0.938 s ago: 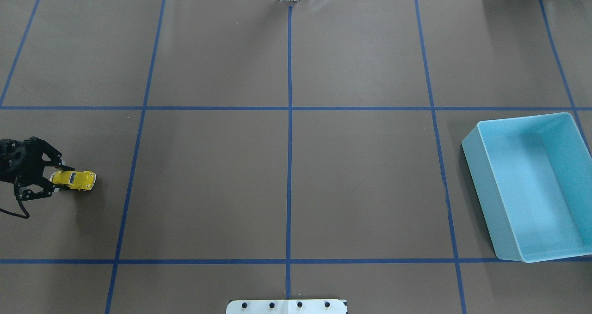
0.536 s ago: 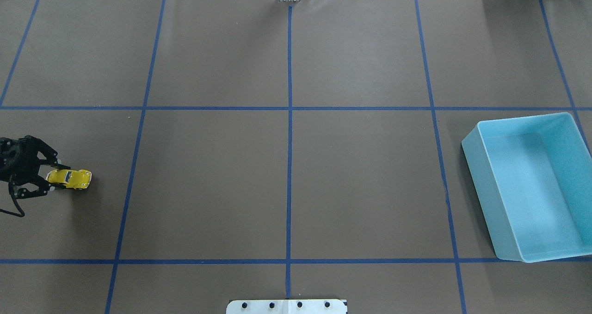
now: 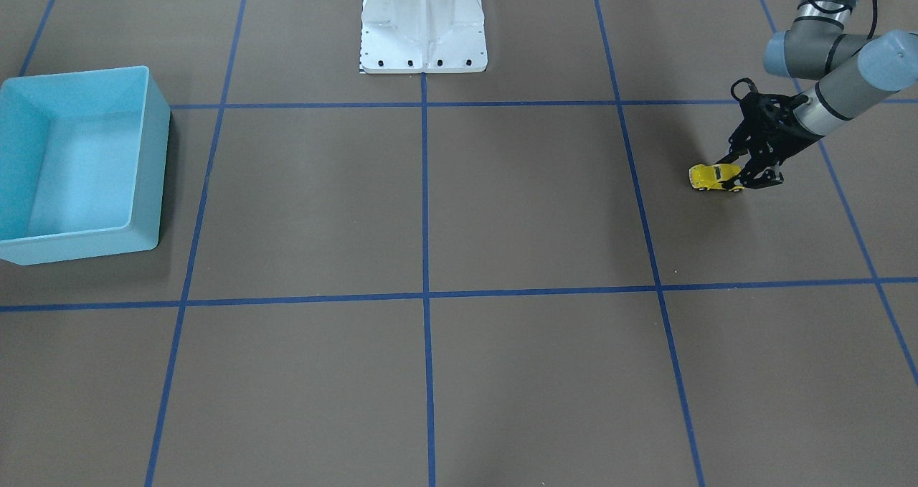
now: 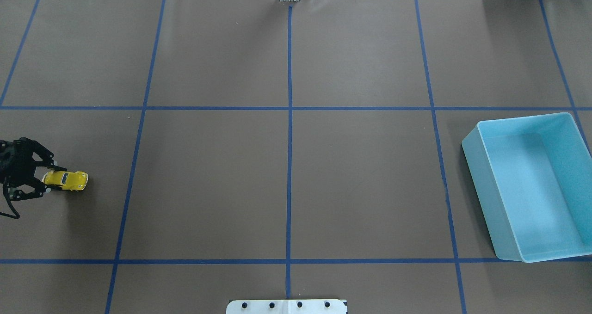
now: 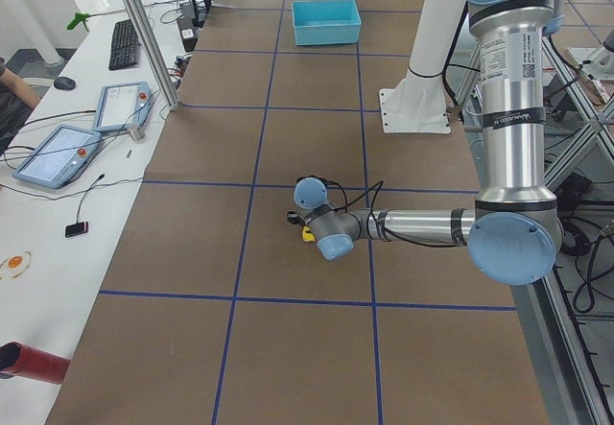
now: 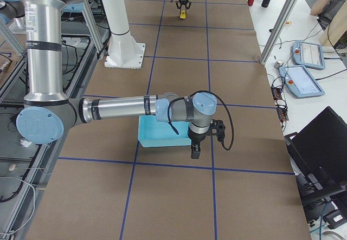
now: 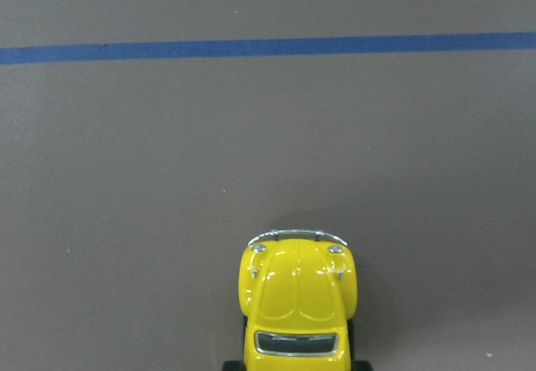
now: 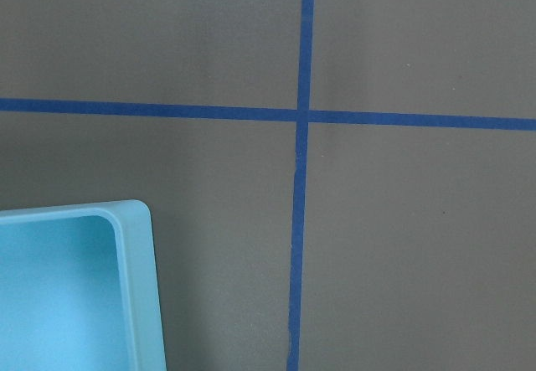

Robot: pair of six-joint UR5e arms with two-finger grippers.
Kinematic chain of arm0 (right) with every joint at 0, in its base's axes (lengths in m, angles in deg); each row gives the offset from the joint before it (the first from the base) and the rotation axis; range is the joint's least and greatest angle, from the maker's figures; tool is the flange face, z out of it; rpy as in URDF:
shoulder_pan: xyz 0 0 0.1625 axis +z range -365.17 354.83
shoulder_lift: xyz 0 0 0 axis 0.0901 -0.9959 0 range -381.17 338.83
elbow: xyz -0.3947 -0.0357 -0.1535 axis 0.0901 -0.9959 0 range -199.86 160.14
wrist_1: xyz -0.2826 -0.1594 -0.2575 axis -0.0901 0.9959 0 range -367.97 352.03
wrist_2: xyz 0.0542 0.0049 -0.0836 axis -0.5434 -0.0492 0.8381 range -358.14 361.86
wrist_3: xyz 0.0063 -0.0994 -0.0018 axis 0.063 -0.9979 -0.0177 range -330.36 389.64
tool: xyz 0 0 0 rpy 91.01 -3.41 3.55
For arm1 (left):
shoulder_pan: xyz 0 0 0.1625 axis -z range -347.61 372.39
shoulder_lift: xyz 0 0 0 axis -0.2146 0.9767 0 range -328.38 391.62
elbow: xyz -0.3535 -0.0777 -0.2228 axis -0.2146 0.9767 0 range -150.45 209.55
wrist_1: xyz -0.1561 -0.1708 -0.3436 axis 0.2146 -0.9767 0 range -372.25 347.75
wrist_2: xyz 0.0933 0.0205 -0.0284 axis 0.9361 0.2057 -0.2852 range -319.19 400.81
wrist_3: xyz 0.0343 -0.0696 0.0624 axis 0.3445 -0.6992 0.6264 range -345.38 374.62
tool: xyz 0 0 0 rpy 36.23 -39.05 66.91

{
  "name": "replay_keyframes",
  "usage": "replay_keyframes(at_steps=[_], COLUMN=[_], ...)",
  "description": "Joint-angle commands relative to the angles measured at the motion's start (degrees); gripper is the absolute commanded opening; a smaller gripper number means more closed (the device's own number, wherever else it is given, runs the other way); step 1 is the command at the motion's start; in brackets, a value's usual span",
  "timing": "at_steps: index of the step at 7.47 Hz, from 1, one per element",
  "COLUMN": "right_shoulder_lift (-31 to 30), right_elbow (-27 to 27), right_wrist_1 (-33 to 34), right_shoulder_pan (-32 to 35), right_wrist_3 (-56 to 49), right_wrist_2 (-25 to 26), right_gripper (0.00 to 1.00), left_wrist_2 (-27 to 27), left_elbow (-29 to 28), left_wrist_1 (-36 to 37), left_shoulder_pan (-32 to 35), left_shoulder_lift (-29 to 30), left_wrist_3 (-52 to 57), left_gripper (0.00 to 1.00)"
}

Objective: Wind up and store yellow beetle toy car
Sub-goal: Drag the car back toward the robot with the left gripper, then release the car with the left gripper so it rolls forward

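Left arm (image 3: 846, 89): reaches out low over the left end of the table (image 4: 286, 166). The forearm lies close to level just above the surface, and the wrist points mostly down.

Left gripper (image 4: 48, 181): pointing mostly down. Its two black fingers are narrowed to the car's width, one on each flank, and clamped on the tail.

Yellow beetle toy car (image 4: 65, 180): stands on its wheels on the brown table, in the left column of the middle row of squares. Its rear sits between the fingers and its nose points toward the centre. The left wrist view shows the bonnet, chrome bumper and windscreen from behind, with bare table ahead of it.

Blue tape lines (image 4: 289, 120): mark the surface into squares. One runs across the table ahead of the car's nose, well apart from it.

Light blue bin (image 4: 532, 189): at the table's right end, well apart from the car, open side up, set slightly askew to the tape grid.

Right arm (image 6: 119, 109): stretched out level from its elbow over the right end, with the wrist bent straight down.

Right gripper (image 6: 194, 153): hangs pointing down, just beside the bin's corner, over a tape crossing. Whether its fingers are spread or closed cannot be told.
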Motion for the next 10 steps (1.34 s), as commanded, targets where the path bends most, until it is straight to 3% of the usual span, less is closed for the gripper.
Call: replay_keyframes(at_steps=[1,4,5,6,7,10], right_shoulder_lift=[0.0,0.0,0.0,0.0,0.0,0.0], right_elbow=[0.0,0.0,0.0,0.0,0.0,0.0], right_wrist_1=[0.0,0.1,0.1,0.0,0.0,0.1], right_shoulder_pan=[0.0,0.0,0.0,0.0,0.0,0.0], right_wrist_3=[0.0,0.0,0.0,0.0,0.0,0.0], right_wrist_2=[0.0,0.0,0.0,0.0,0.0,0.0], right_gripper=[1.00,1.00,1.00,1.00,1.00,1.00], left_wrist_2=[-0.2,-0.6,-0.6,-0.6,-0.5,-0.5], left_elbow=[-0.2,-0.5,-0.6,-0.6,-0.5,-0.6], left_wrist_1=[-0.1,-0.8,-0.9,-0.9,-1.4,-1.9], left_shoulder_pan=[0.3,0.4,0.5,0.6,0.6,0.7], left_shoulder_lift=[-0.1,-0.6,-0.7,-0.7,-0.6,-0.6], left_wrist_3=[0.0,0.0,0.0,-0.1,0.0,-0.1], left_gripper=[0.10,0.10,0.24,0.72,1.00,1.00])
